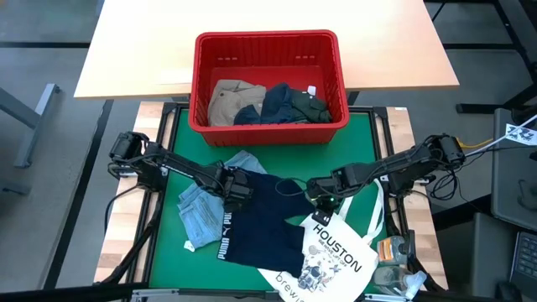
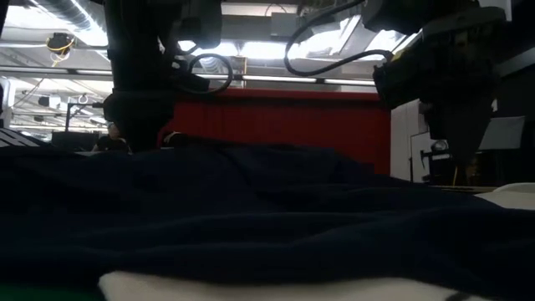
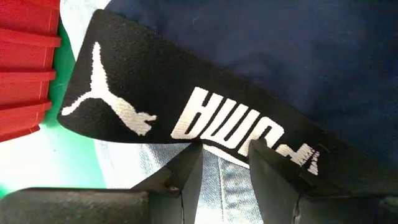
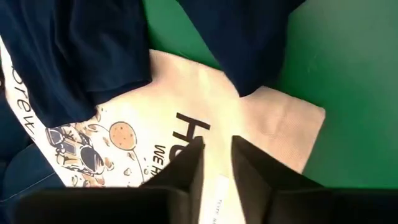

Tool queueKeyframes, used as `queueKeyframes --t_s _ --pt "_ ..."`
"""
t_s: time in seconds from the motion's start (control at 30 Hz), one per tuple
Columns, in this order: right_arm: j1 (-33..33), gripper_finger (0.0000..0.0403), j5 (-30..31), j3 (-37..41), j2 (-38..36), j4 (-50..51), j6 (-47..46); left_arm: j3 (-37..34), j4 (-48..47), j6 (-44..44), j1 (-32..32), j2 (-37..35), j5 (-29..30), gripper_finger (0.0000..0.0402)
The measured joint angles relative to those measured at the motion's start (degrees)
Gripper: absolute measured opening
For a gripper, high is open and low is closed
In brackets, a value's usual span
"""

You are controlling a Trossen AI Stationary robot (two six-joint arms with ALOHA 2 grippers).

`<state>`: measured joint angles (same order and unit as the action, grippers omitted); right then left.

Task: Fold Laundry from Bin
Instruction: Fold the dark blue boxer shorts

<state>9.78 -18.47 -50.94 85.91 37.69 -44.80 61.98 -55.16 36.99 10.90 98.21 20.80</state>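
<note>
Nearest the front edge of the desk (image 1: 168, 260) lies the white tote bag (image 1: 336, 256), with one lower corner of the navy shorts (image 1: 264, 222) draped over it. The right end effector (image 1: 323, 200) hangs just above the bag's upper part, beside the shorts' hem; in the right wrist view its fingers (image 4: 186, 165) stand a little apart with only the bag's cloth showing in the gap, so it holds nothing.

The shorts are spread over the middle of the green mat, black logo waistband (image 3: 186, 106) toward the left arm. The left end effector (image 1: 233, 186) sits at that waistband, partly open; its fingers (image 3: 186, 177) flank the band's edge with denim (image 1: 201, 214) showing beneath, but I cannot tell whether cloth is actually pinched. The light blue denim lies just beside and partly under the shorts on the left.

Farthest off, the red bin (image 1: 268, 44) stands on the wooden top beyond the mat, holding a khaki piece (image 1: 231, 101) and dark navy and green garments (image 1: 289, 102).

The step appears to be flattening the shorts for a fold. To do it well, the right side should take only navy hem, not the bag beneath, and the left should grip waistband alone, clear of denim, then both draw apart evenly.
</note>
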Motion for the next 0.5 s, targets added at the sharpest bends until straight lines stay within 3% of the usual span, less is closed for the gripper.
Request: queueKeyframes --t_s 0.13,0.23,0.4,0.5 --pt "-0.1 0.0133 2.0 0.0 0.0 0.1 1.4 0.0 0.0 -0.1 0.0 0.0 0.0 0.0124" --pt "-0.9 0.0152 5.3 0.0 0.0 -1.3 8.4 0.0 0.1 0.0 0.0 0.0 0.0 0.0124" --pt "-4.0 0.0158 15.7 0.0 0.0 -6.6 22.9 0.0 0.2 0.0 0.0 0.0 0.0 0.0124" --pt "-7.3 0.0158 16.6 0.0 0.0 -10.3 30.2 0.0 0.3 0.0 0.0 0.0 0.0 0.0124"
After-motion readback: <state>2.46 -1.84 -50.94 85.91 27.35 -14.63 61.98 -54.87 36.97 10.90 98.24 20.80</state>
